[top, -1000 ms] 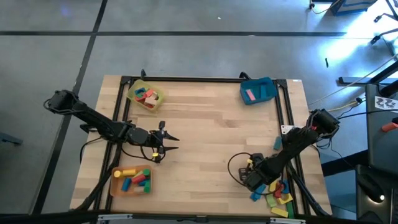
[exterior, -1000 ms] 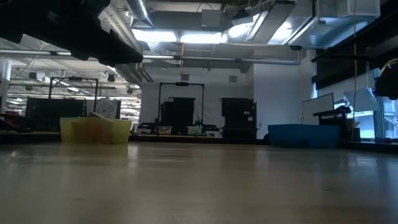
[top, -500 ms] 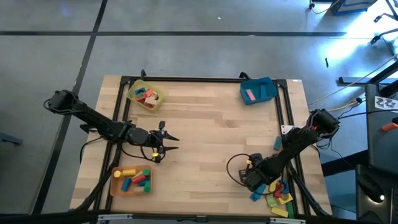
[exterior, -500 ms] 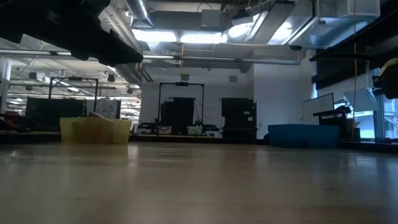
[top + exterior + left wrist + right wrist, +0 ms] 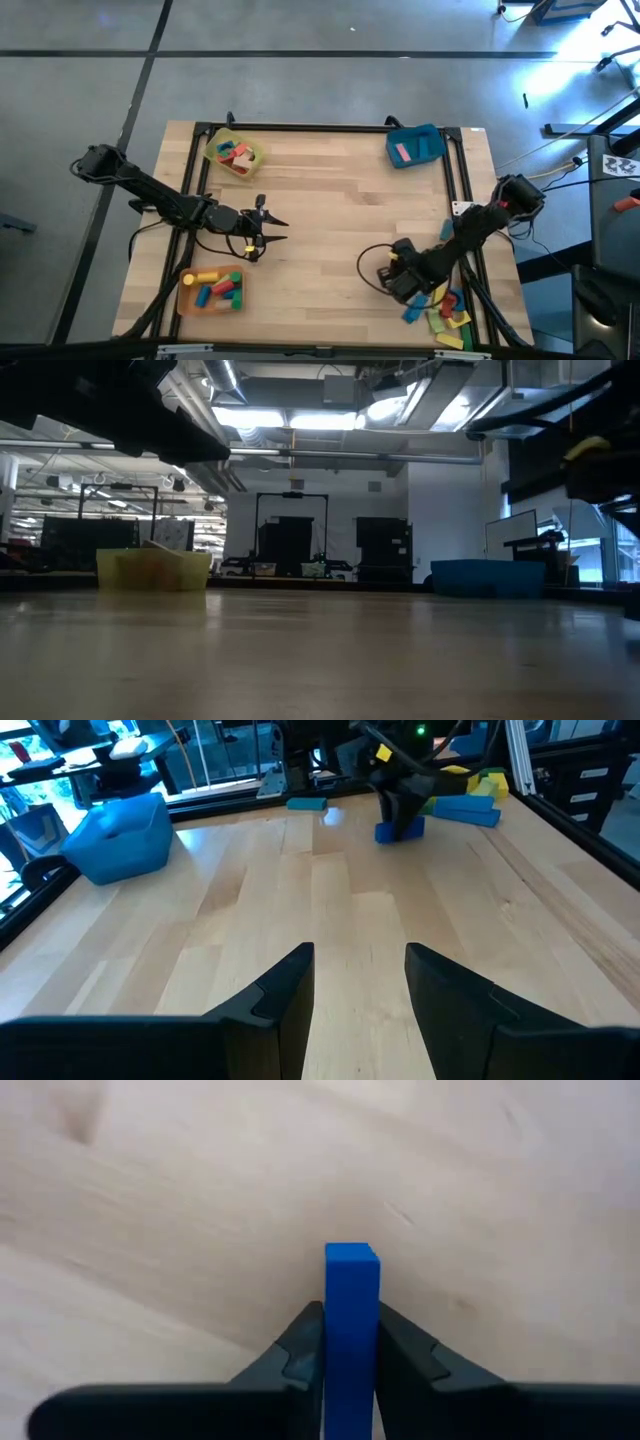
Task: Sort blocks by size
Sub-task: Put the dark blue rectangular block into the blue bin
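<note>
Right gripper (image 5: 350, 1370) clamps a blue block (image 5: 351, 1320) just above pale wood.
Left gripper (image 5: 357, 1005) hovers part open and empty over the table (image 5: 330, 210). Loose blocks (image 5: 443, 312) lie at the table's near right corner. Beyond the table is a dim workshop with ceiling lights.

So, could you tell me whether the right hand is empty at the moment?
No, the right hand is shut on a blue block, which stands clamped between its two fingers in the right wrist view.
</note>
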